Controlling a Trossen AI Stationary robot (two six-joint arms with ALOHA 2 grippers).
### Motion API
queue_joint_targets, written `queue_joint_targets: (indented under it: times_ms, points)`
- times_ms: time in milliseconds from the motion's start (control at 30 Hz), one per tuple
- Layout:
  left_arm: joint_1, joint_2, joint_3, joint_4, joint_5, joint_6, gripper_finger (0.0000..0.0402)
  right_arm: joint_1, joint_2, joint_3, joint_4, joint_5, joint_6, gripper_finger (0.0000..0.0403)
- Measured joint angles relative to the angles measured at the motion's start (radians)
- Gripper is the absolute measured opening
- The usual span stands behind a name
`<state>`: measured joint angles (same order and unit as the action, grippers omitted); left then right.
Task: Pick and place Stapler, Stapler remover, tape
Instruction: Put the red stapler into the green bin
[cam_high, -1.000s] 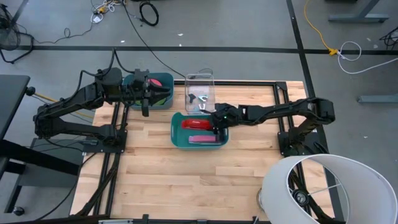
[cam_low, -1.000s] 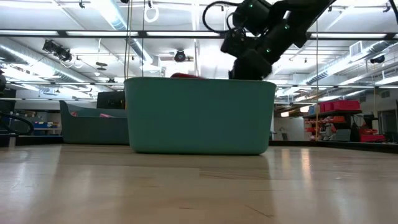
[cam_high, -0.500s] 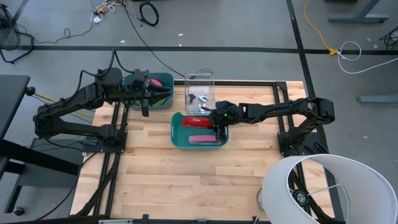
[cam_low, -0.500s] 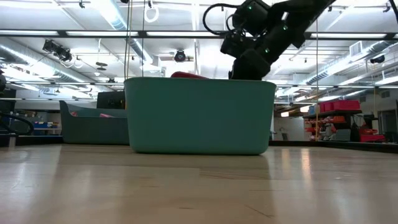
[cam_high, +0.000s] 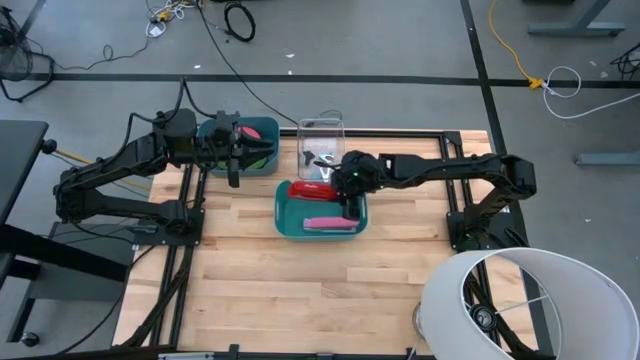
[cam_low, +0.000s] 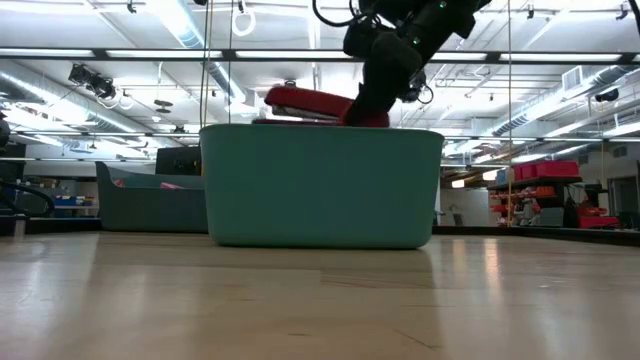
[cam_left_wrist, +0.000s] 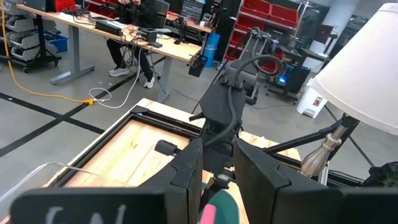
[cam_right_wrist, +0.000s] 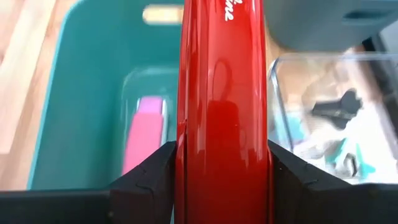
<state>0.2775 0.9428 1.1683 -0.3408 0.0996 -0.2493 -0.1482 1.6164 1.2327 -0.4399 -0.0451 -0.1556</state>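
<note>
My right gripper (cam_high: 344, 187) is shut on a red stapler (cam_high: 308, 188), held above the far rim of the middle teal bin (cam_high: 281, 216). A pink stapler (cam_high: 322, 222) lies flat on that bin's floor. Dark staple removers (cam_right_wrist: 339, 106) lie in the clear box (cam_high: 322, 146) just beyond. My left gripper (cam_high: 235, 160) hovers open over the left teal bin (cam_high: 262, 128), which holds green and pinkish tape rolls. In the left wrist view its fingers (cam_left_wrist: 186, 174) stand a little apart, with pink and green showing low between them. My right gripper pinches the red stapler between its two fingers (cam_right_wrist: 144, 180), one on each long side, near its right end (cam_right_wrist: 224, 162). The fingers lie along the stapler and come slanting down from the table's right. The stapler (cam_low: 305, 102) is lifted clear and about level above the bin's rim.
A large white lampshade (cam_high: 530, 305) stands at the table's near right corner. Black frame rails run along the table's left and right sides. Bare wood lies near of the middle bin. One person sits at a desk in the room beyond.
My right gripper has risen, staying shut. The red stapler, which lay inside the middle teal bin, has come up with it and now hangs level above the bin's far rim. The pink stapler has stayed put.
</note>
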Motion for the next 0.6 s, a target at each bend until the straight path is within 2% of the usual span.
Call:
queue_joint_targets:
  times_ms: [300, 600]
  points:
    - [0.000, 0.000, 0.000, 0.000, 0.000, 0.000, 0.0094, 0.002, 0.022, 0.000, -0.014, -0.001, 0.025, 0.0180]
    - [0.000, 0.000, 0.000, 0.000, 0.000, 0.002, 0.0094, 0.002, 0.151, 0.000, -0.008, 0.002, 0.035, 0.0180]
